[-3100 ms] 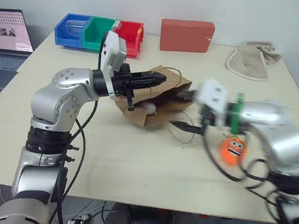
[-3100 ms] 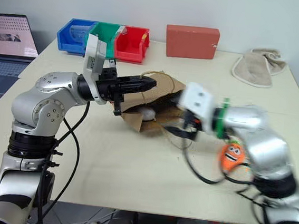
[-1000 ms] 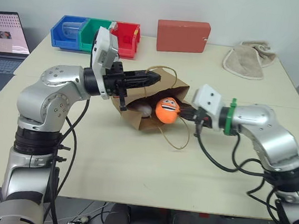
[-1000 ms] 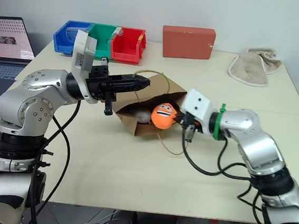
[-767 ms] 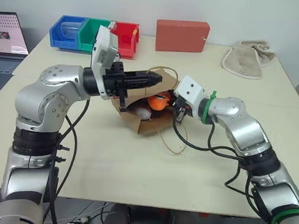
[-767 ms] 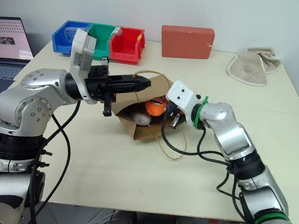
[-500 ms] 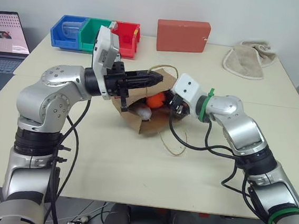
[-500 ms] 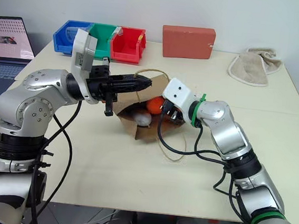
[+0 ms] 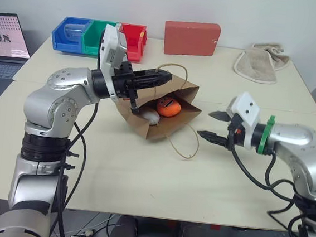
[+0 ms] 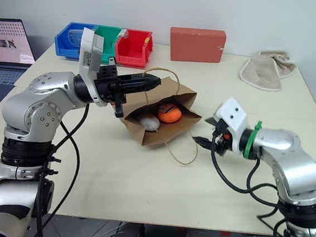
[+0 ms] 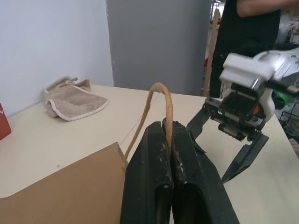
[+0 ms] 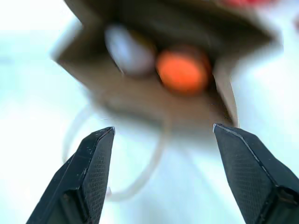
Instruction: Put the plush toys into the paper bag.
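The paper bag (image 9: pixel 164 116) lies on its side on the surface (image 9: pixel 141 173), directly under the left hand (image 9: pixel 160 79) and to the left of the right hand (image 9: pixel 213 125), with its mouth facing the right hand. Both plush toys are inside: the orange toy (image 9: pixel 168 106) nearer the right hand, the white toy (image 9: pixel 150 116) beside it. One loop handle (image 9: pixel 184 145) rests on the surface between the bag and the right hand. The box (image 9: pixel 191 38) and the cloth (image 9: pixel 262 63) lie far behind both hands, the bins (image 9: pixel 99 35) behind the left hand.

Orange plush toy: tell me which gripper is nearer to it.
Left. The left gripper is shut on the paper bag's upper handle, just above the orange plush toy inside. The right gripper hangs open beside the bag's mouth, clear of it.
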Motion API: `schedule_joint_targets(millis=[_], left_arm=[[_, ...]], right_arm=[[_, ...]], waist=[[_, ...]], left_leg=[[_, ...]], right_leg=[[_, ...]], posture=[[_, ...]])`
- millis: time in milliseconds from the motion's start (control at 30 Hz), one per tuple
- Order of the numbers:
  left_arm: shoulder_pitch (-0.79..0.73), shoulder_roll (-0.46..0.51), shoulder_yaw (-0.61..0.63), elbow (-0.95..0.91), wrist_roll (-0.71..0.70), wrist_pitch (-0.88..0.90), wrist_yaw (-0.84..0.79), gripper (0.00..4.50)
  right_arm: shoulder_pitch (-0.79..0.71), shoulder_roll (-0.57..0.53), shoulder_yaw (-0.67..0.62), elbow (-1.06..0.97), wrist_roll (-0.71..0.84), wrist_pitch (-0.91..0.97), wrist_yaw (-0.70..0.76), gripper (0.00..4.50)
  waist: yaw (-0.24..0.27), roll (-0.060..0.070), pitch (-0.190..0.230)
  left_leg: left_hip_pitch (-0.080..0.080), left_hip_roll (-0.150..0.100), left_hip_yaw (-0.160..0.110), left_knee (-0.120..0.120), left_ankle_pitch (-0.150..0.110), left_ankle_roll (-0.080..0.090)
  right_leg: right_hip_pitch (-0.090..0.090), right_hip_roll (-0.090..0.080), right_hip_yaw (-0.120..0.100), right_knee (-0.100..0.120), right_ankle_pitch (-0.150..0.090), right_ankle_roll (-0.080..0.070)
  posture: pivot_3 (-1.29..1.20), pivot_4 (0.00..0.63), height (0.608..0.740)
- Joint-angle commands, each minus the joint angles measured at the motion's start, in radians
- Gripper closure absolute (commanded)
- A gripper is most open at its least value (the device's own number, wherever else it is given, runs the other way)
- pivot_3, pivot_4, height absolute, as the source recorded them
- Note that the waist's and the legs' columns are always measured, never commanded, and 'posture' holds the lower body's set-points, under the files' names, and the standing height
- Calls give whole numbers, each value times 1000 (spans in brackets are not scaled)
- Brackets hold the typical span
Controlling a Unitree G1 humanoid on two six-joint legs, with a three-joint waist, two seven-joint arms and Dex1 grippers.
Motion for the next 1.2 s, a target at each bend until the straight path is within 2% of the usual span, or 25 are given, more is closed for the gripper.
schedule_joint_targets(millis=[33,233,267,367,467,600,733,900,1033,1200], left_arm=[[-23,14,17,-12,4,-20,-8,4500],[-34,17,16,-4,10,-23,-8,4500],[-34,18,16,-4,12,-25,-9,4500],[-31,24,17,-8,16,-21,-7,4500],[-31,27,20,-8,18,-22,-4,4500],[-43,23,37,4,20,-23,24,4500],[-74,1,44,38,39,-52,65,4500],[-128,-53,24,153,83,-112,91,4500],[-166,-92,-7,252,164,-206,101,4500],[-176,-145,-26,306,185,-233,80,4500]], right_arm=[[27,70,26,72,-28,-15,-96,998],[18,197,4,191,21,-13,-143,998],[16,206,0,195,39,4,-137,1156],[16,224,-17,208,88,45,-124,1894],[13,236,-40,208,127,76,-135,3107],[-24,255,-139,152,246,177,-150,4482],[-116,275,-338,145,433,309,-181,4482],[-273,204,-468,214,554,448,-220,4482],[-351,201,-500,266,588,492,-270,4482],[-376,216,-484,319,557,464,-341,4482]], waist=[[-5,0,0],[-5,0,0],[-5,0,0],[-5,0,0],[-4,0,0],[-3,0,0],[-2,0,0],[3,0,0],[2,0,0],[2,0,0]], left_leg=[[0,0,0,0,0,0],[0,0,1,0,0,0],[0,0,1,0,0,0],[0,0,0,-1,0,0],[0,0,0,-1,0,0],[0,0,0,-1,0,0],[0,0,0,0,0,0],[0,0,0,-1,0,0],[0,0,0,-1,0,0],[-5,0,1,-2,0,0]], right_leg=[[0,0,1,1,0,0],[0,0,1,0,0,0],[0,0,1,0,0,0],[-1,0,1,0,0,0],[-1,0,0,0,0,0],[-1,0,1,0,0,0],[-1,0,1,0,0,0],[-1,0,0,0,0,0],[-1,0,0,0,0,0],[-5,0,0,0,0,0]], posture=[[0,150,740],[0,150,740],[0,150,740],[0,150,740],[0,150,740],[0,150,740],[0,150,740],[0,150,740],[0,150,740],[0,150,740]])
